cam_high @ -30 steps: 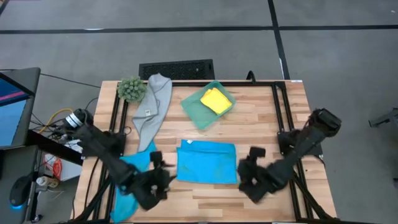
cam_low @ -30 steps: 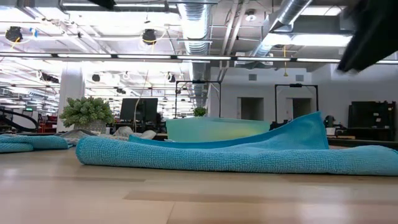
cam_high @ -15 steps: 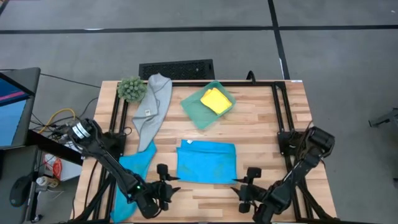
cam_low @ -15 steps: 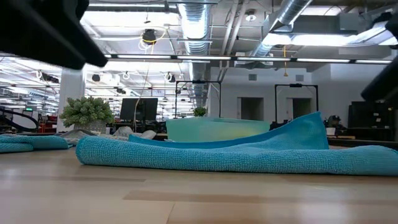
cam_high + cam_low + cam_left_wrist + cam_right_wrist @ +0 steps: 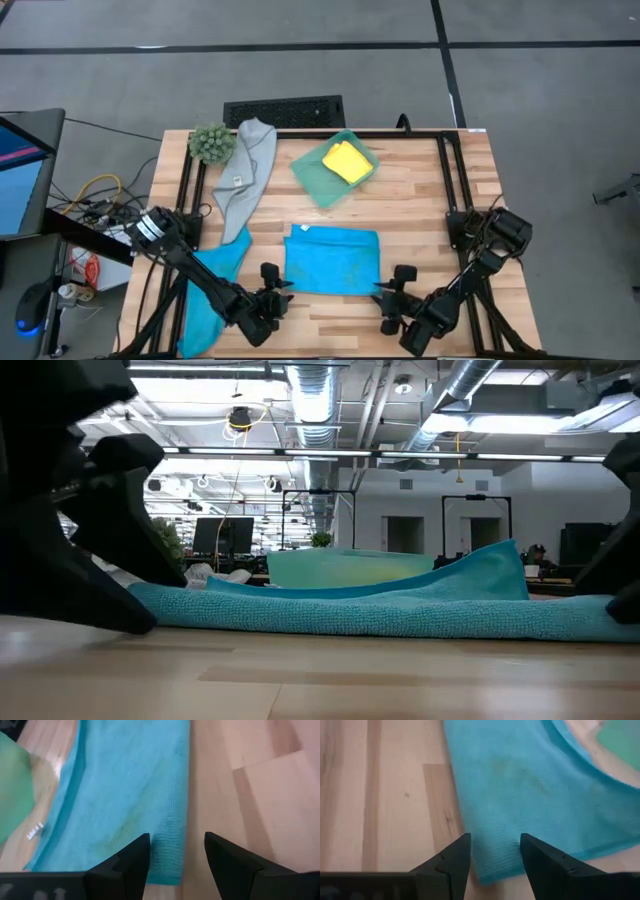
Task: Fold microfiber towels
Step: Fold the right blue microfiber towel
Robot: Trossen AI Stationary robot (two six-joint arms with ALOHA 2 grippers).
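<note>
Towel first: the sky-blue towel [image 5: 333,260] lies folded once near the front middle of the table [image 5: 420,190], a rough rectangle with its far edge slightly rumpled and raised, as the low view shows. Its two near corners are the targets. The left gripper [image 5: 276,296] sits low at the near-left corner, and in its wrist view the fingers [image 5: 131,861] stand apart, straddling the cloth's edge without pinching it. The right gripper [image 5: 392,297] mirrors it at the near-right corner, jaws likewise apart, with the corner [image 5: 487,870] just ahead of them.

To do this step well, I judge that both grippers should go down until the lower finger slips under the folded edge, then close on both layers, level with each other so the fold line runs straight. Lifting evenly and carrying the near edge over to meet the far edge should give a clean half-fold; an uneven pull would likely skew the limp cloth.

Farther out, a second blue towel [image 5: 212,290] lies crumpled at the left edge under the left arm, the grey towel [image 5: 245,175] stretches toward the back left beside the plant ball [image 5: 211,143], and the yellow towel [image 5: 347,161] rests folded in the green tray [image 5: 312,177].
</note>
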